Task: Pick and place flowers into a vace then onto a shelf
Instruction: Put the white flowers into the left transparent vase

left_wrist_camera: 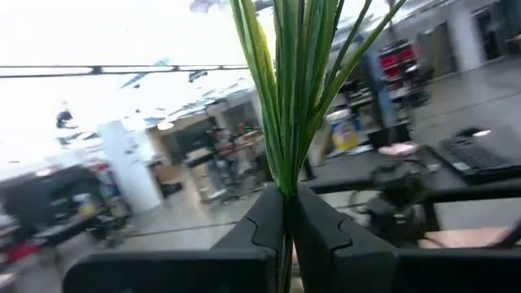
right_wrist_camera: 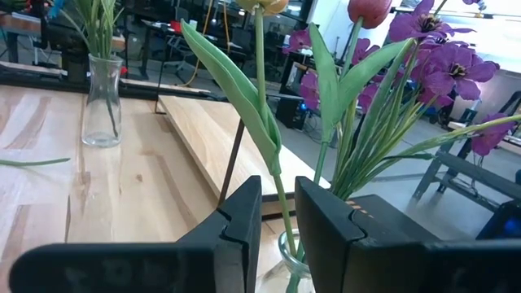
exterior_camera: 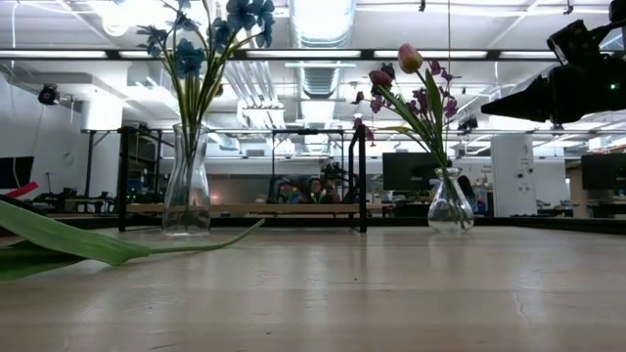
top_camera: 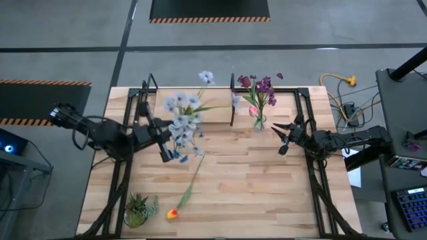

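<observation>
No readable labels or writing. Left gripper (left_wrist_camera: 286,220) jaws clamped on the white flowers' (top_camera: 181,120) stems, above the blue flowers' vase (exterior_camera: 187,186). Right gripper (right_wrist_camera: 277,228) jaws part-open, the pink-purple flowers' stems beyond them, untouched. Loose orange flower (top_camera: 175,212) lies on tabletop (top_camera: 253,187). Shelf (right_wrist_camera: 203,130) behind the vases.
</observation>
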Robot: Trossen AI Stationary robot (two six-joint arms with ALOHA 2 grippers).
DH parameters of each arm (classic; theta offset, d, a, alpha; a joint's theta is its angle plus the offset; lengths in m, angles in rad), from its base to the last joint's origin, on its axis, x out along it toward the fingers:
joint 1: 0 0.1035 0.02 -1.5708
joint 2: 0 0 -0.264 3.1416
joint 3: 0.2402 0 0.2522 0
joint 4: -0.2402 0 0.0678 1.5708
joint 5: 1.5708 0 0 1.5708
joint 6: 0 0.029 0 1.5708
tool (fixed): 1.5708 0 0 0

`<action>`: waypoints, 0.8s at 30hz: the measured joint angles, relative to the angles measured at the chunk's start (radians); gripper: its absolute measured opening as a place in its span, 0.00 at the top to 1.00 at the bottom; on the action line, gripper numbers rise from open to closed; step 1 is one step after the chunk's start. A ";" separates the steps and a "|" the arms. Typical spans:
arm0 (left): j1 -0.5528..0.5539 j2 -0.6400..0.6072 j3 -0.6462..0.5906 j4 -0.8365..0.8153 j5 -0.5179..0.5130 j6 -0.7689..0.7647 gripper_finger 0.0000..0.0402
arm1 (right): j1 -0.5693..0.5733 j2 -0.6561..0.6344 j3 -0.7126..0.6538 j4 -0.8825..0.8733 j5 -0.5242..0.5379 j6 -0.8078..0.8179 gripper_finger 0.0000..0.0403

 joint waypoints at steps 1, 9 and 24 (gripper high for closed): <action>0.000 0.000 0.009 0.000 -0.027 0.015 1.00 | 0.000 0.000 0.000 0.000 0.000 0.000 0.83; 0.001 -0.019 -0.009 -0.003 -0.323 0.065 1.00 | 0.000 0.000 0.000 0.000 0.000 0.000 0.83; 0.002 -0.354 -0.342 0.000 -0.452 0.009 1.00 | 0.000 0.000 0.000 -0.002 0.000 0.001 0.83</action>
